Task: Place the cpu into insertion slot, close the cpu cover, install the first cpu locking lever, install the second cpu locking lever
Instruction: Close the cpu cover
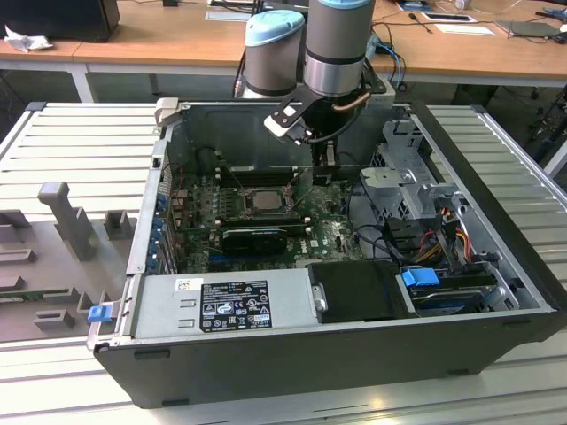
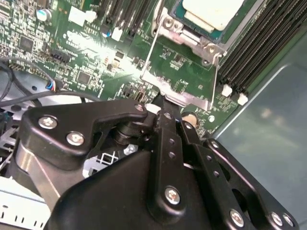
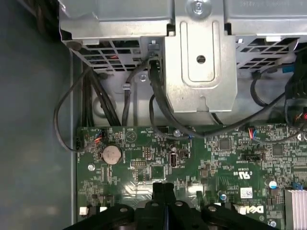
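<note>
We see bright, even room light over the open computer case (image 1: 266,367), its interior sinking into soft shadow. In the second wrist view, glare whitens the green board (image 2: 108,50) and the cpu (image 2: 211,12); the first wrist view runs dimmer, with 1 pale sheen.

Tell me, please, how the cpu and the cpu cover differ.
The cpu is a solid pale plate; the cpu cover is a thin frame with a window. The cpu lies seated in the insertion slot; the cpu cover is swung open off it. Both are square, silvery metal.
</note>
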Available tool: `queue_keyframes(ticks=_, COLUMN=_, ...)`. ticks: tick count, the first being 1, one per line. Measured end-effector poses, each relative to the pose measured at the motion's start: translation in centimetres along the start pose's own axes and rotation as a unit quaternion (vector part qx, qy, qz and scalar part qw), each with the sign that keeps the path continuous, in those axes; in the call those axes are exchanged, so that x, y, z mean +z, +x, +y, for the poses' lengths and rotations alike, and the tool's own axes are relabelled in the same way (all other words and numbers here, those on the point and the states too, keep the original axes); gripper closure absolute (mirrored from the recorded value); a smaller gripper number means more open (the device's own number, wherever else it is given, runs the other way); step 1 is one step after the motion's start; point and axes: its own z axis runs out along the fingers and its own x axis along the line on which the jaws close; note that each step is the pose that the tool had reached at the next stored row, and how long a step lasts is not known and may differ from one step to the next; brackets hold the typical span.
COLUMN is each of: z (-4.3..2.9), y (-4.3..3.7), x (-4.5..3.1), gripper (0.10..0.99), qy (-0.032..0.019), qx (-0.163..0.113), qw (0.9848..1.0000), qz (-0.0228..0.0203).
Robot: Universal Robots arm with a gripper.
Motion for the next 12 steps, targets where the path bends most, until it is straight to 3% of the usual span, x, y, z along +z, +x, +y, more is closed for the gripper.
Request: queue_keyframes(ticks=12, z=-1.73, y=0.0, x=-0.08, gripper=0.98, qy=0.0, qx=0.0, qw=1.0, qz=0.0)
